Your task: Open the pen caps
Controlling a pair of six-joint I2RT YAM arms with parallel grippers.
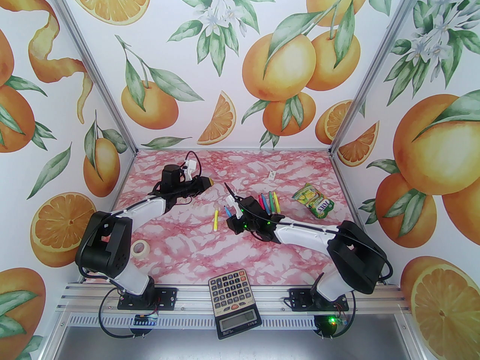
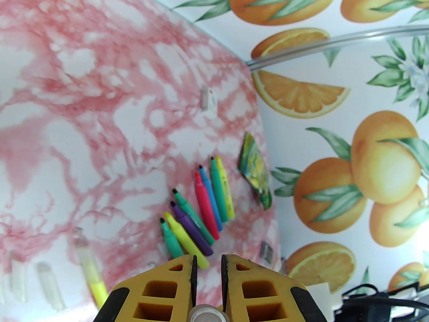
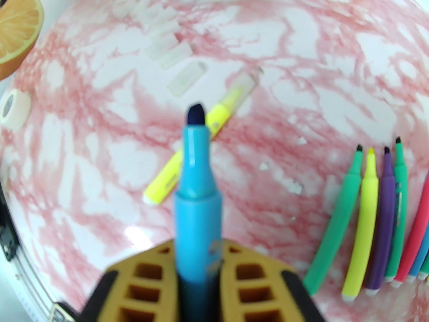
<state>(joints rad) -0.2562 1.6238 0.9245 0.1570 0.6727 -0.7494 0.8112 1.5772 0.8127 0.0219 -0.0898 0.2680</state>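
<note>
Nearest the right wrist camera, a short blue felt-tip pen with a bare dark tip is clamped between the yellow fingers of the right end effector, its tip pointing out past them. The left end effector is closed to a narrow gap, and a small clear plastic cap is seen pinched deep between its fingers; this cap is judged to be the blue pen's. 1 yellow felt-tip pen is found lying flat just beyond the blue one, with its translucent cap on. Several loose clear caps are lined up further off, and a row of 8 uncapped pens is laid near the green-yellow snack pouch. Trouble could be caused by the exposed tip being dragged across the pink-and-white marbled surface, by the held cap being released carelessly and rolling away, or by the flat yellow pen being pushed aside rather than pinched. The pale caps could also be lost against the surface. A roll of masking tape and a black calculator are placed toward the near edge, and the walls are covered in an orange-fruit print.
</note>
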